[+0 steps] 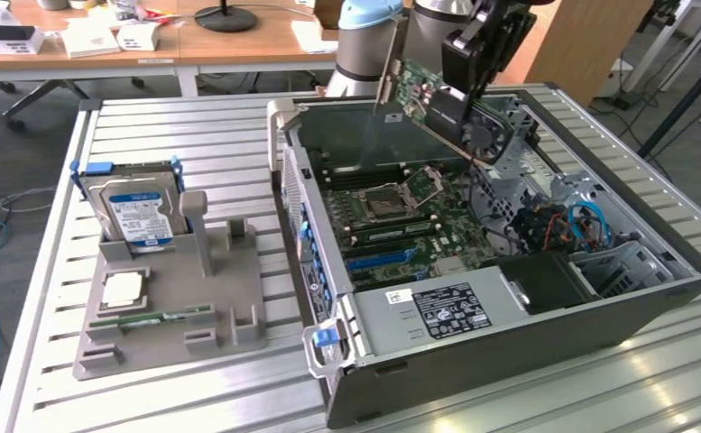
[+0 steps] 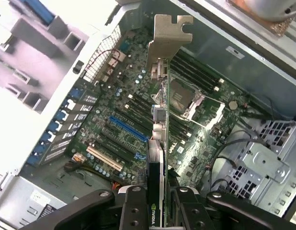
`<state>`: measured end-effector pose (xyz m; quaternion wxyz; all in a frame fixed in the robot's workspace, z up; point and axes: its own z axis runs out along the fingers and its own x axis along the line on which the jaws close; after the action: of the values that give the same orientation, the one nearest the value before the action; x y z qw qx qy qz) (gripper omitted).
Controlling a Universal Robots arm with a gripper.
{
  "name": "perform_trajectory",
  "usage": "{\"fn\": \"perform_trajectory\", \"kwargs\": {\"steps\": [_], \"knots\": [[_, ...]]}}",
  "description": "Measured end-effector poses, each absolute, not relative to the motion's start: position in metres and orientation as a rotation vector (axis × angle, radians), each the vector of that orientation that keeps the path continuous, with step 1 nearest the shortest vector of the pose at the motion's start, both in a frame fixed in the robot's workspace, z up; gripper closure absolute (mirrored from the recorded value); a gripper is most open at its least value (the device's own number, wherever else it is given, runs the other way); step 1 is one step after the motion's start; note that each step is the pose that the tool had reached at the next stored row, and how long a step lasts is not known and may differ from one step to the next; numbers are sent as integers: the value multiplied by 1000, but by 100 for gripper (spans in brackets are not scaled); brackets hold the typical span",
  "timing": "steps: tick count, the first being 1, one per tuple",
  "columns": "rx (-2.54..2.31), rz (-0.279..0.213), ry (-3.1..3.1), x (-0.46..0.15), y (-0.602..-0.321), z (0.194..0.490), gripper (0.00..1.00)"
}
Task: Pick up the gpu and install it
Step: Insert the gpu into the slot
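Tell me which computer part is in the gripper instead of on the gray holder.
The gpu, the green card with a metal bracket, clamped in the gripper above the open case. The hard drive, processor and memory stick rest on the holder.

I see the gpu as a matt green board with a dull silver metal bracket. The gripper looks matt black; metal or plastic, I can't tell. The table is ribbed, brushed metal; the tray is matt grey plastic.
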<state>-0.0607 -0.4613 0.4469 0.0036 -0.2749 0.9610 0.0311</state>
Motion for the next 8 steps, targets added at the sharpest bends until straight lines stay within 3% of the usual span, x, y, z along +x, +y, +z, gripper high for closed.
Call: {"fn": "perform_trajectory", "kwargs": {"steps": [8], "knots": [[-1082, 98, 2945, -61, -461, 446, 74]]}}
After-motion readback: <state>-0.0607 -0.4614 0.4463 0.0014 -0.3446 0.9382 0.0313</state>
